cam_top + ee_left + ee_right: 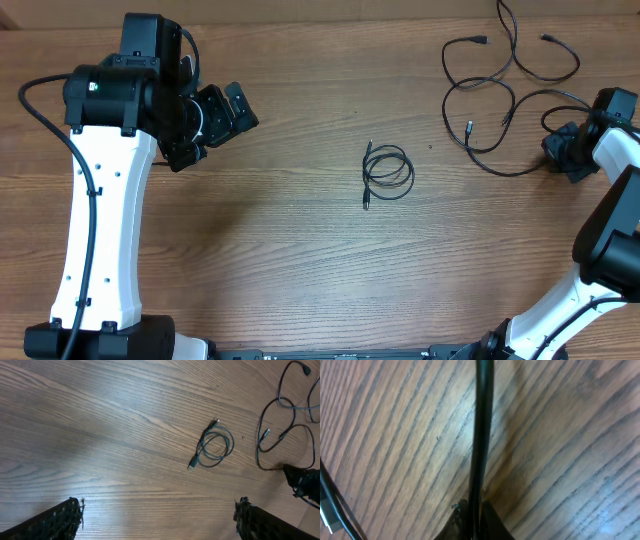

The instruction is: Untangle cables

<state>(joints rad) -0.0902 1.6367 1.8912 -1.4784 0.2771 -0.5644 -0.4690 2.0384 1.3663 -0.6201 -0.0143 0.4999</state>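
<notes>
Loose black cables (500, 90) sprawl in wavy strands at the table's far right, also visible in the left wrist view (280, 425). A separate small coiled cable (388, 170) lies near the middle (215, 447). My right gripper (560, 150) sits at the right end of the loose strands, shut on one strand. In the right wrist view that strand (482, 420) runs straight up from between the closed fingertips (475, 512). My left gripper (232, 112) hovers at the upper left, far from the cables, open with nothing between its fingers (157, 520).
Bare wooden table surface (300, 260) surrounds the coil. Another thin cable (327, 495) with a plug end crosses the lower left corner of the right wrist view. The white arm bases stand at the near edge.
</notes>
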